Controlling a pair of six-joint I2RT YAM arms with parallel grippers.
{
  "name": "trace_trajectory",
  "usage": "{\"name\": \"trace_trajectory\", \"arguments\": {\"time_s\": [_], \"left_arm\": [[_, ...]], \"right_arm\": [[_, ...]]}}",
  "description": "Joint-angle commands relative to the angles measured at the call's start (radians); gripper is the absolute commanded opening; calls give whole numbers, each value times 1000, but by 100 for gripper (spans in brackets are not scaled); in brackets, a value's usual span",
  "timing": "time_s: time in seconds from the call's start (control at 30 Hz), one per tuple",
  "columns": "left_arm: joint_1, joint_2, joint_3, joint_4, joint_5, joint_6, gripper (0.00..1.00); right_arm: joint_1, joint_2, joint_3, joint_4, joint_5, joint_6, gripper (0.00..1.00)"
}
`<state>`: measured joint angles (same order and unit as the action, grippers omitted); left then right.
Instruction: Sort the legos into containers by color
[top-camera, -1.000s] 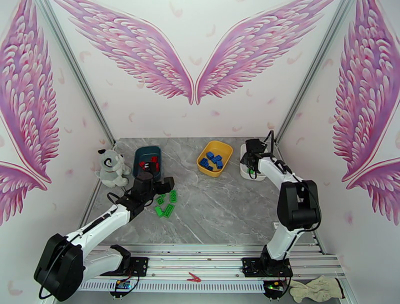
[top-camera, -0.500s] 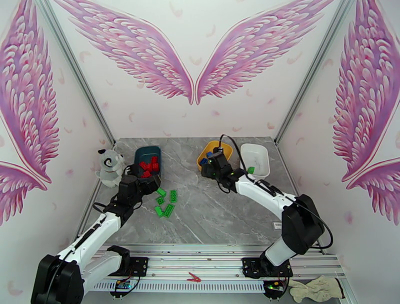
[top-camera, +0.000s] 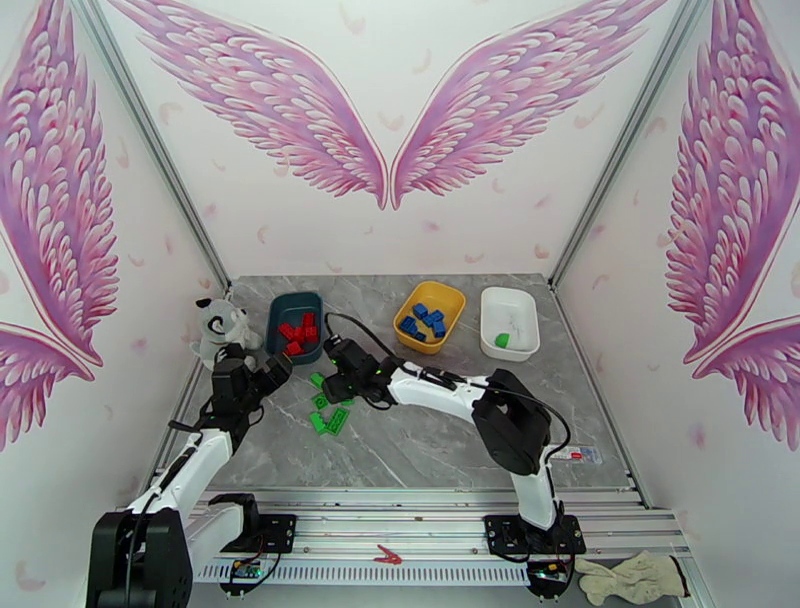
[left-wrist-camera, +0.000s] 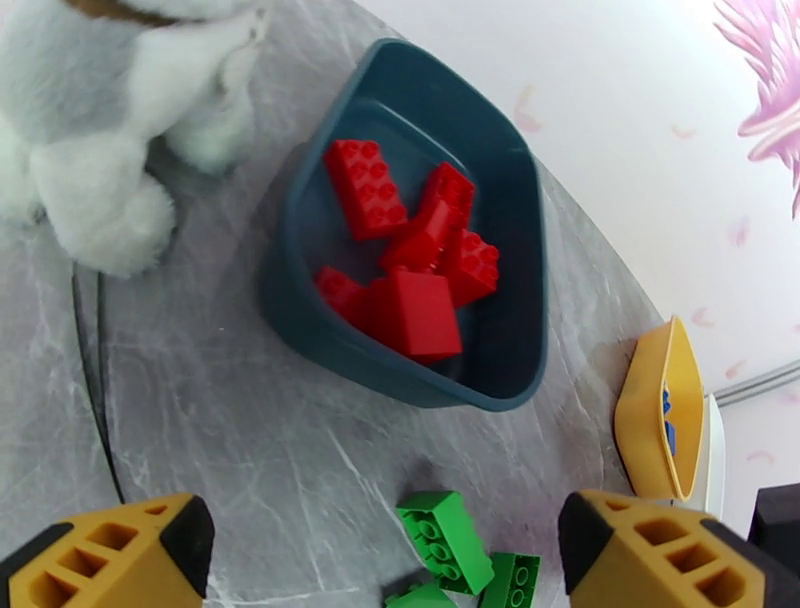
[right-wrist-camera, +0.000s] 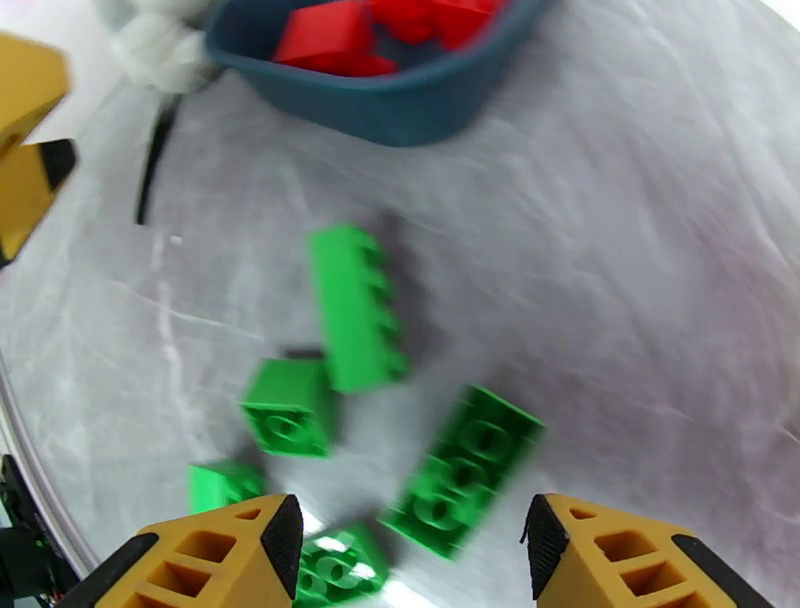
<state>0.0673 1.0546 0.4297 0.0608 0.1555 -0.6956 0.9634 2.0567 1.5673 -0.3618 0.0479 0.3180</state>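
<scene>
Several green legos (top-camera: 331, 407) lie loose on the grey table left of centre; in the right wrist view these green legos (right-wrist-camera: 355, 305) sit just ahead of my fingertips (right-wrist-camera: 205, 555). My right gripper (top-camera: 337, 368) hovers over them, open and holding nothing. My left gripper (top-camera: 272, 370) is open too, just left of the pile and below the teal tray (top-camera: 283, 305), which holds red legos (left-wrist-camera: 410, 255). Blue legos (top-camera: 421, 321) fill the yellow tray (top-camera: 450, 296). One green lego (top-camera: 501, 340) rests in the white tray (top-camera: 520, 300).
A grey-white plush dog (top-camera: 220, 331) sits at the table's left edge beside the teal tray. The right arm stretches across the middle of the table from its base. A cable (left-wrist-camera: 98, 370) runs on the table near the dog.
My right arm swung from the white tray across to the green pile, leaving a green lego in that tray. My left gripper drew back leftward from the pile.
</scene>
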Motion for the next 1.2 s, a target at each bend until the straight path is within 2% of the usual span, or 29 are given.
{"name": "trace_trajectory", "arguments": {"time_s": [0.0, 0.5, 1.07, 1.17], "left_arm": [[30, -9, -21, 36, 55, -28, 97], [55, -49, -32, 26, 69, -30, 97], [55, -53, -37, 30, 71, -30, 97], [55, -50, -37, 32, 71, -30, 97]], "right_arm": [[7, 80, 101, -66, -7, -39, 63], [14, 324, 414, -193, 53, -50, 55], [6, 406, 487, -224, 66, -52, 46], [6, 401, 476, -220, 76, -47, 38]]}}
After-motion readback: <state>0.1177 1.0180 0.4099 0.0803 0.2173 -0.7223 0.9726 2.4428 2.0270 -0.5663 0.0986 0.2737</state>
